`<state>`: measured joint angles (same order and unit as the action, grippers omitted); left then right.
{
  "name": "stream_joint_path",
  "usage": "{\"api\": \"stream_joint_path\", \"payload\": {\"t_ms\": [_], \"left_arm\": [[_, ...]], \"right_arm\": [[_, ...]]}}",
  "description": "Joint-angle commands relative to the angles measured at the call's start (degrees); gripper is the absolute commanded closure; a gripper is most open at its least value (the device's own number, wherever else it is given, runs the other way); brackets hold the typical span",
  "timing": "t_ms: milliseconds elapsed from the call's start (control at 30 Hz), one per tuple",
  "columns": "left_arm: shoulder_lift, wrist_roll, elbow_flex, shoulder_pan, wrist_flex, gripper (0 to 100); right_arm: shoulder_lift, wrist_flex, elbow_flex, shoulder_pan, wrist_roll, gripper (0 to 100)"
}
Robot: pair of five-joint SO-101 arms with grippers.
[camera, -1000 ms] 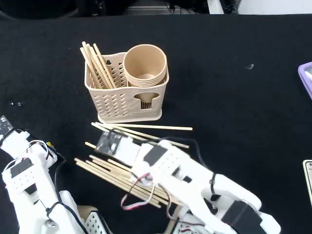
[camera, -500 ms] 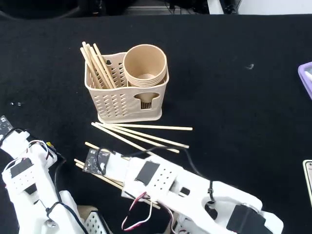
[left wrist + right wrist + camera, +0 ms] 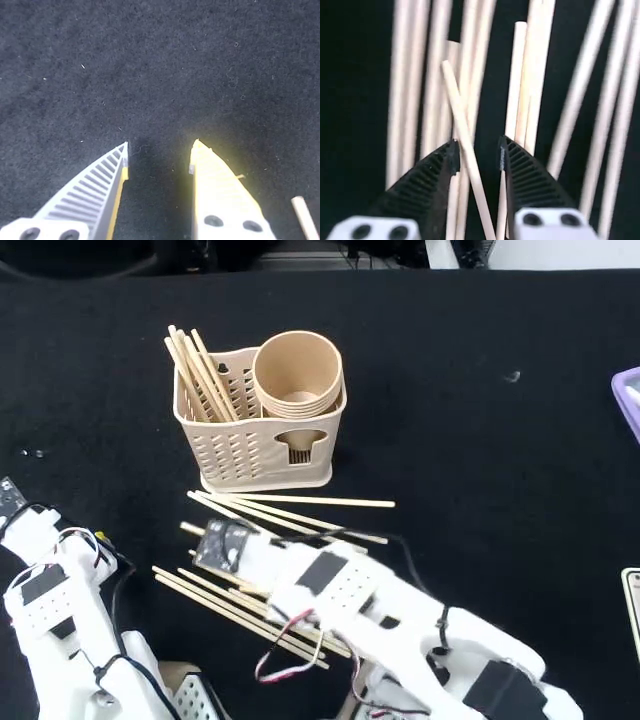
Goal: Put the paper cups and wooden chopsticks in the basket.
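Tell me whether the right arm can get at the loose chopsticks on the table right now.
Probably yes. The right gripper hangs right over the loose chopsticks, jaws open with one chopstick running between them, and nothing covers the pile.

Left tool (image 3: 159, 148) parted; right tool (image 3: 476, 149) parted, pointing down.

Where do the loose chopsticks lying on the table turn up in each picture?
High view: loose chopsticks scattered on the table before the basket, partly under the right arm.
Left wrist view: one stick end beside the left gripper.
Right wrist view: chopsticks between and beyond the right gripper.
Shared landmark: the black table.
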<state>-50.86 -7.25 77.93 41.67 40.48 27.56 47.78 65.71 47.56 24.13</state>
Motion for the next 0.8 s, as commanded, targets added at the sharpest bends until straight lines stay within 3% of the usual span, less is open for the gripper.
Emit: {"api": "stream_joint_path", "payload": {"t_ms": [0, 233, 400, 767], "left_arm": [[-0.8, 0.1, -1.3, -0.5, -1.2, 79], [-0.8, 0.1, -1.3, -0.5, -1.2, 79], [-0.8, 0.1, -1.3, -0.5, -1.2, 79], [-0.8, 0.1, -1.3, -0.5, -1.2, 79]], "right_arm": [[2.0, -0.7, -0.6, -3.3, 2.5, 86.4], [2.0, -0.8, -0.6, -3.3, 2.7, 87.1], [2.0, -2.9, -0.3, -3.5, 2.3, 99.0], [2.0, -2.7, -0.7, -3.3, -0.5, 95.6]]}}
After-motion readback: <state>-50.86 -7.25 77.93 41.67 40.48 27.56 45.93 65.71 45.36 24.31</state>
